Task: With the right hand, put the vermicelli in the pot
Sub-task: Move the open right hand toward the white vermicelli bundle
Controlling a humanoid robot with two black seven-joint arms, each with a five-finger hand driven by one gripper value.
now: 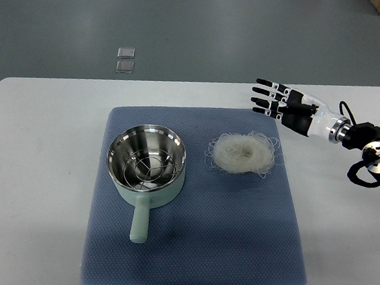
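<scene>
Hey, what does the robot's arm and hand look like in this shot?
The right robot hand has black fingers with white segments. A white wrist section joins a silver ring, then a black arm with a round silver joint cap and black cables looping beside it.

Lab: white table [42,135], grey floor [188,21]

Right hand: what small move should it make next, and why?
Probably bring the right hand down and toward the vermicelli for a grasp. Its fingers are spread and hold nothing, and it sits above the mat's far right corner, apart from the nest. The vermicelli lies untouched on the mat, right of the pot, which holds only a wire rack.
</scene>
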